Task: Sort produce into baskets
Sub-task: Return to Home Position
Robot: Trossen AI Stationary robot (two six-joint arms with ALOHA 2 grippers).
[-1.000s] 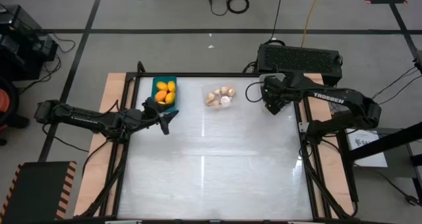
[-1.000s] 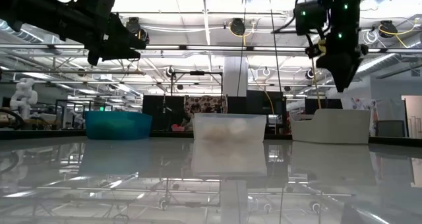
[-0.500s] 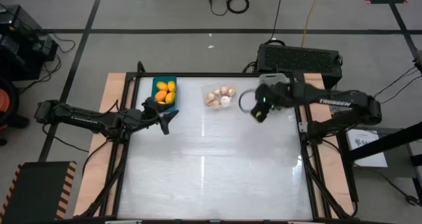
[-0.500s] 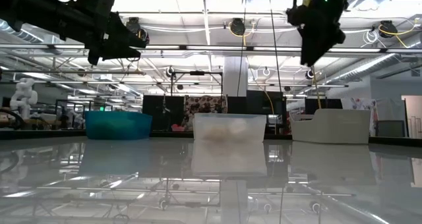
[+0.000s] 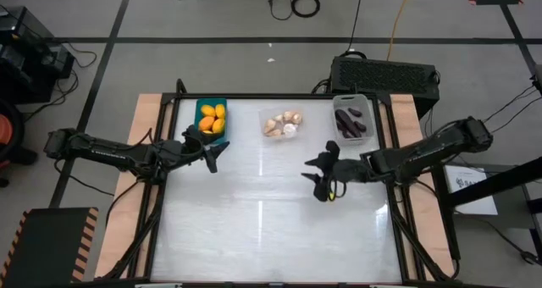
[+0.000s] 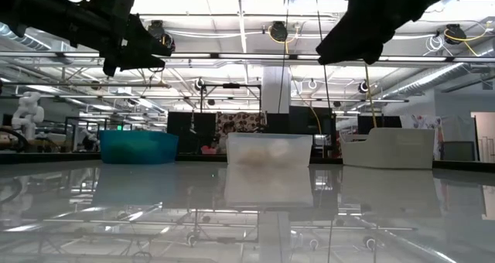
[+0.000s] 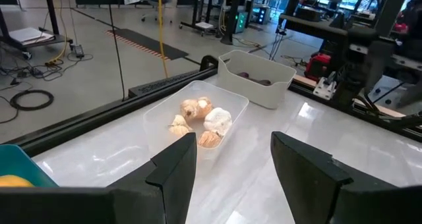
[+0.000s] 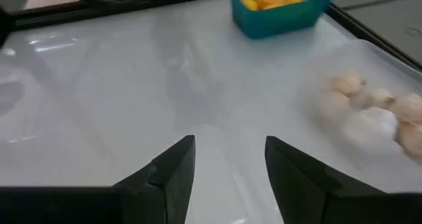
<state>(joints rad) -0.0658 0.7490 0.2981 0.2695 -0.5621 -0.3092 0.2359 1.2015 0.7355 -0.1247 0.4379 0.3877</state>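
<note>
Overhead, the produce was seen gathered in three bins lined along one edge of the table (image 5: pixel 254 224). Yellow-orange ovals (image 5: pixel 212 119) were held in the teal bin (image 5: pixel 197 119). Pale garlic bulbs (image 5: pixel 284 124) were contained in the clear tray (image 6: pixel 269 149) in the middle. Dark purple eggplants (image 5: pixel 349 123) were laid in the white-grey bin (image 5: pixel 352 96) at the right end. The right end effector (image 5: pixel 312 176) was held raised over the bare table, near the white-grey bin but apart from it, with its fingers spread and nothing gripped between them. The left end effector (image 5: pixel 222 155) was held raised just beside the teal bin, its fingers likewise parted and empty.
</note>
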